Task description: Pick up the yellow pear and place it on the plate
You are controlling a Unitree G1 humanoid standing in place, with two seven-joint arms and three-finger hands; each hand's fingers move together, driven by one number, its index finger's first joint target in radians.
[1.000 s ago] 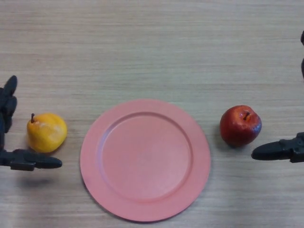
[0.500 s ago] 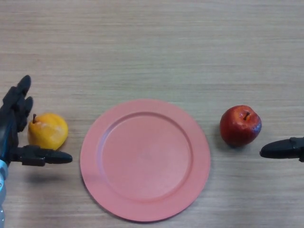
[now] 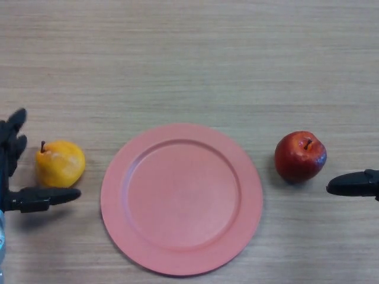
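At the table's left side, one yellow pear (image 3: 59, 164) rests on the wood, stem pointing up and left, just beside the plate's left rim but not touching it. One pink plate (image 3: 181, 199) sits centre-front with nothing on it. One red apple (image 3: 300, 155) lies just off the plate's right rim, stem up. Fruit count: two pieces, one to each side of the plate. The left hand (image 3: 13, 171) brackets the pear with fingers straight and spread; the fingers stand at the pear's left, the thumb extends under its near side, close but no firm grasp seen. Pear not lifted. The right hand (image 3: 354, 184) shows only one dark digit at the right edge, near the apple; it is open, not clenched. All items sit on a light wooden table (image 3: 189, 65).
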